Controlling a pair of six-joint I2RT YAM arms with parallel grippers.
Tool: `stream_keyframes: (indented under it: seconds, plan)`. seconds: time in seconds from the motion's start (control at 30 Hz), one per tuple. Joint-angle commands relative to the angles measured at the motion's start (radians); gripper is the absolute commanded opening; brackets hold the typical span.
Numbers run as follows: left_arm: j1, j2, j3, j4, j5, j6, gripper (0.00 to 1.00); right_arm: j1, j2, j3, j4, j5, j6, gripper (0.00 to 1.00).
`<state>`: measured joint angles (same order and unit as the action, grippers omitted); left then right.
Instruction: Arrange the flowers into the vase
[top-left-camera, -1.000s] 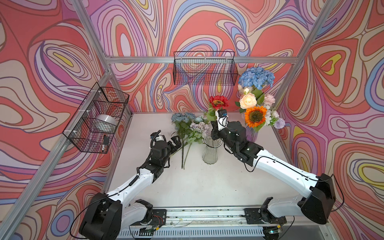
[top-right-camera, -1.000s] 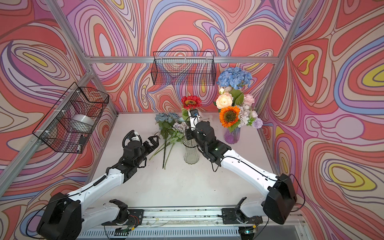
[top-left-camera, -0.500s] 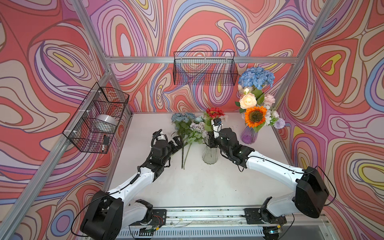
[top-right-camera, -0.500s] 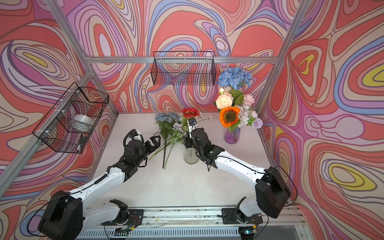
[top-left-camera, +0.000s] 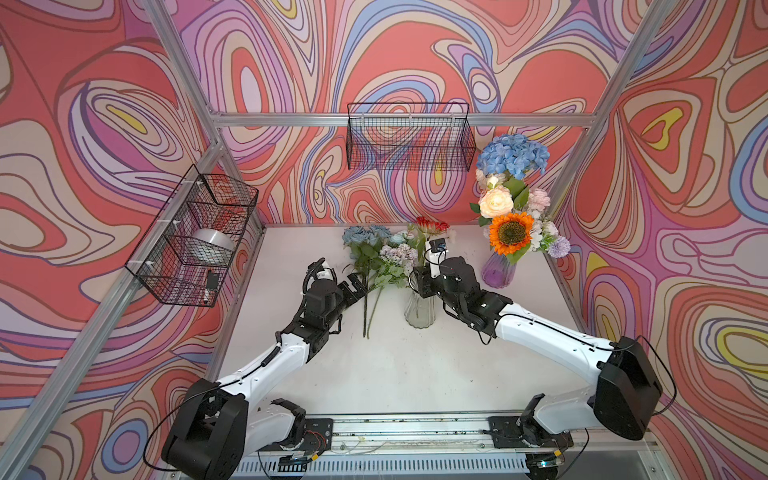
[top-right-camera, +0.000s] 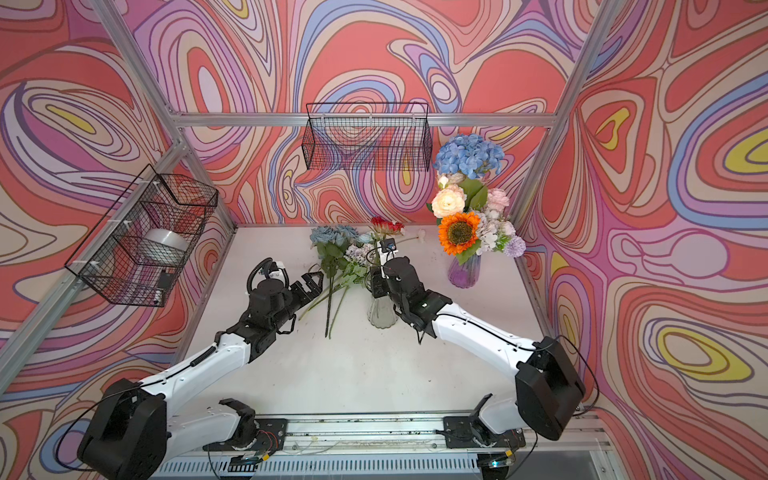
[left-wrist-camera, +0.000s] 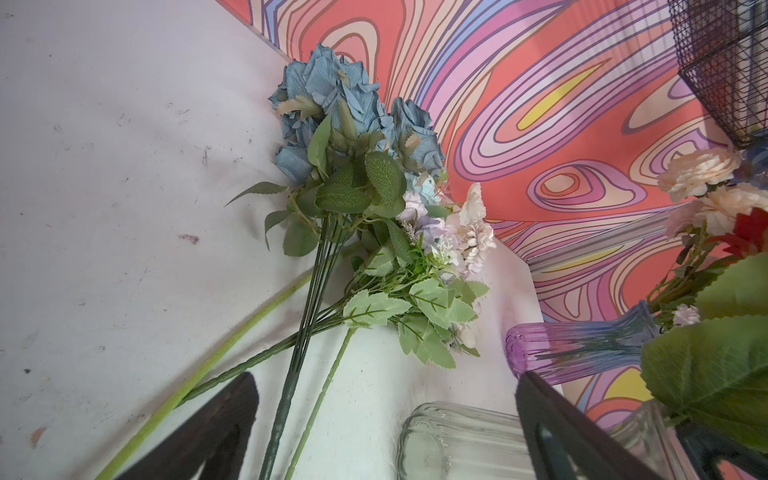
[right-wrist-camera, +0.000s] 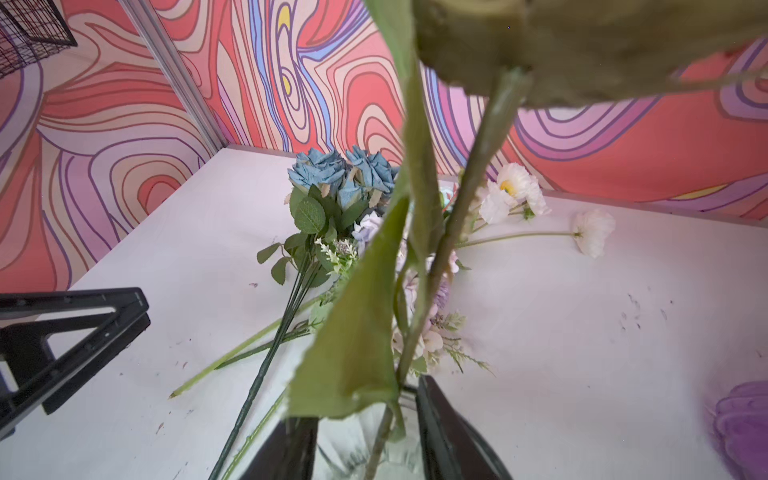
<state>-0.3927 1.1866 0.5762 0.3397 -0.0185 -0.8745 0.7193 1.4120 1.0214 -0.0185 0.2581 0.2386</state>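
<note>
White arm links (top-left-camera: 552, 332), black joints (top-left-camera: 623, 374), black cables (top-left-camera: 269, 350)

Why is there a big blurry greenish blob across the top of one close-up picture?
Right wrist view: the flower head's underside and leaf sit too near the lens and blur; the blue roses behind are sharp. Left wrist view: only the dark fingers at the edge look soft.

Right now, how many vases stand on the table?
2. The clear vase stands mid-table; the purple vase, holding a bouquet, stands right of it, farther back.
</note>
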Motion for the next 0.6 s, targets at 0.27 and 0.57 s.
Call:
stream_keyframes:
  seconds: [0.27,0.57]
  plan:
    - [0.013,-0.016,0.053,-0.084,-0.051,0.101,0.94,-0.004,-0.084,-0.041,-0.084,0.082,0.015,0.48]
    - [0.087,0.156,0.229,-0.236,0.193,0.245,0.69,-0.007,-0.086,-0.063,-0.031,0.081,-0.016,0.49]
